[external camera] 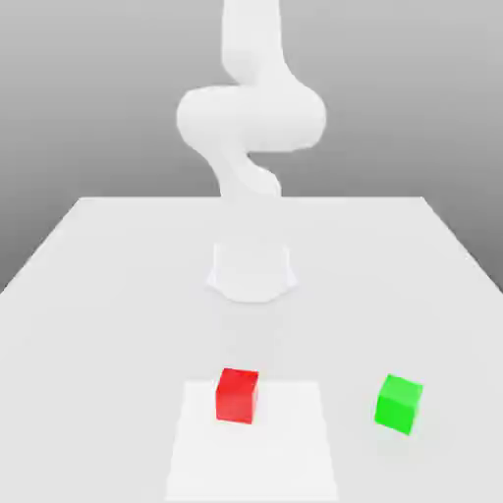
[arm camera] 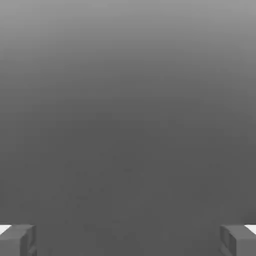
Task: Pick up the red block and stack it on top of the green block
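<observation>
The red block (external camera: 238, 395) rests on the white table (external camera: 98, 295), near the front and just to the exterior view's left of the middle. The green block (external camera: 398, 403) sits on the same table, apart from it toward the exterior view's right and turned slightly. In the hand view my gripper (arm camera: 128, 241) is open, its grey fingertips (arm camera: 17, 240) far apart with nothing between them and only plain grey background beyond. The white arm (external camera: 251, 118) rises from its base (external camera: 251, 270) behind the blocks and runs up past the exterior view's top edge.
A lighter square patch (external camera: 253, 452) marks the table under and in front of the red block. The table's far edge lies behind the arm's base, and its side edges slant outward toward the front.
</observation>
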Available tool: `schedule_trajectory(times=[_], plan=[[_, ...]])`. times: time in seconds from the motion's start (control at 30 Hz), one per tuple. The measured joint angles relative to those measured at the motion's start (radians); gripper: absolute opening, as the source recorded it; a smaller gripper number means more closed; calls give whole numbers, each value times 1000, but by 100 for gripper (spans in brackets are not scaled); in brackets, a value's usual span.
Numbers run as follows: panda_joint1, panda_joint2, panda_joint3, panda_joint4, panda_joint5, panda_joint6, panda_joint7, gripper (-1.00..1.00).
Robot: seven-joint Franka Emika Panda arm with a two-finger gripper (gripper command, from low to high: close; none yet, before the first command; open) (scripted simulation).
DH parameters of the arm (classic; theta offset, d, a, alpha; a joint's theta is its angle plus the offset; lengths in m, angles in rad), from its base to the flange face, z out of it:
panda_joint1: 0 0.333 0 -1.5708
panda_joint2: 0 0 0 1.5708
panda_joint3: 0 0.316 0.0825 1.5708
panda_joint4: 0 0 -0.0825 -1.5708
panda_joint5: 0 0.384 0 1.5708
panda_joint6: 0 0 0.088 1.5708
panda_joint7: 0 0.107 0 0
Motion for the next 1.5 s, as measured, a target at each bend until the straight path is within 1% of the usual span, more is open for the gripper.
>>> schedule_trajectory(times=[0.5, 0.73, 0.93, 1.0, 1.1, 1.2, 1.3, 1.33, 1.5], plan=[[216, 357, -253, -269, -31, 243, -674, 0], [289, 524, -339, -393, -39, 356, -989, 0], [315, 663, -377, -499, -60, 453, -1247, 0], [325, 710, -378, -505, -28, 489, -1304, 0], [327, 786, -353, -496, 74, 548, -1387, 0], [279, 865, -276, -483, 203, 607, -1482, 0], [190, 942, -160, -470, 310, 669, -1559, 0], [168, 960, -132, -468, 331, 683, -1574, -100], [168, 960, -132, -468, 331, 680, -1575, -100]])
